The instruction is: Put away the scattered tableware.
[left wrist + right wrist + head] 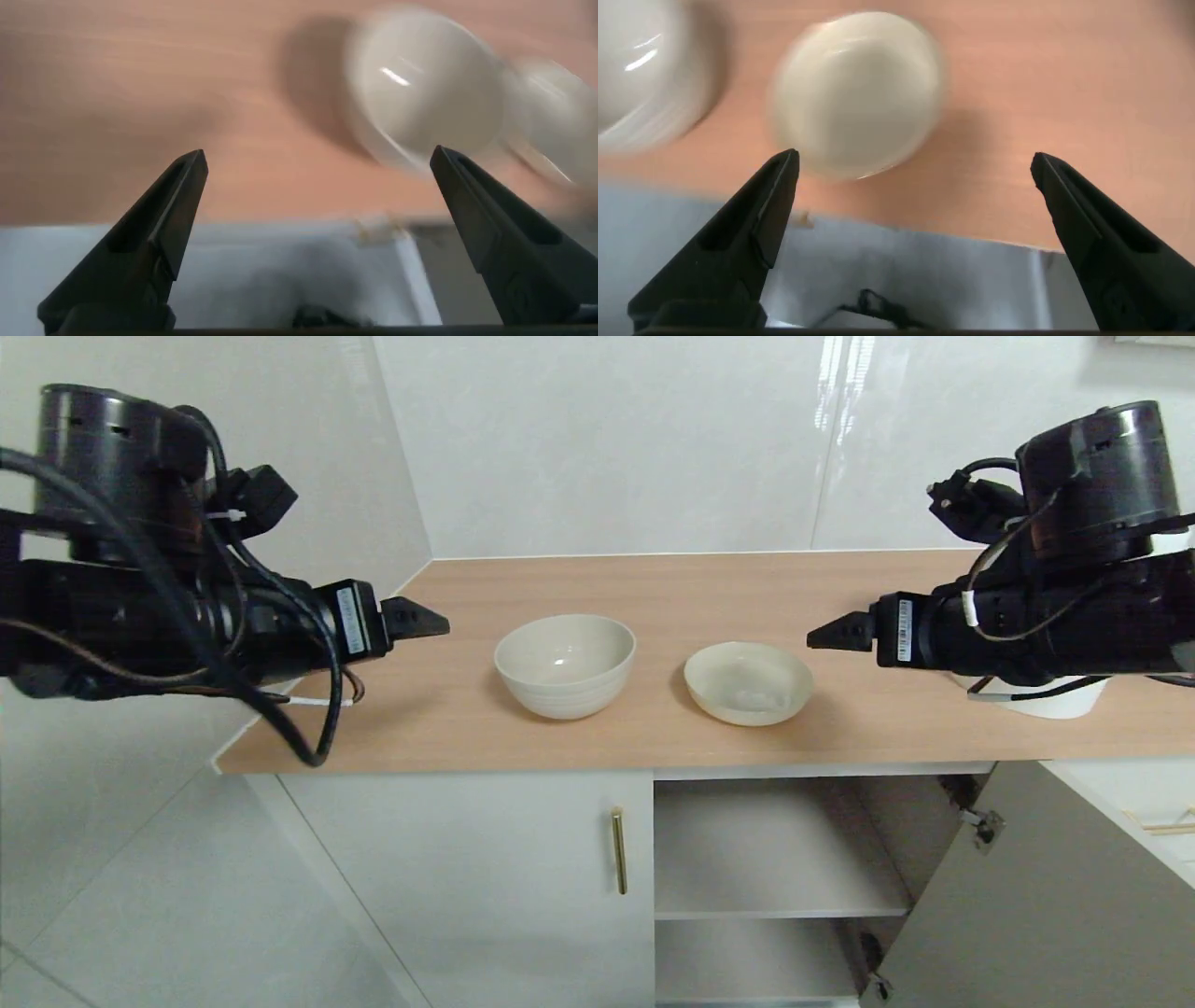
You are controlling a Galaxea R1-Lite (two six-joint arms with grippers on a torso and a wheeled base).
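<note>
Cream ceramic deep bowl [565,665] and cream shallow dish [748,682] both sit on the light wood worktop [439,709], none yet stored on the white cupboard shelf [775,902] below; left hand [428,620] and right hand [834,633] hover alongside, jaws spread, empty.

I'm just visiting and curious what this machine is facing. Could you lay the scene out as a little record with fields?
Counter: wooden countertop against a tiled wall
Deep bowl: upright on the counter, left of the pair
Shallow bowl: upright beside it, not touching
Left gripper: open, holding nothing, near the counter's left end
Right gripper: open, holding nothing, right of the shallow bowl
Cupboard: under the counter; right door open onto shelves, left door shut
White item: partly hidden behind the right arm, kind unclear
</note>
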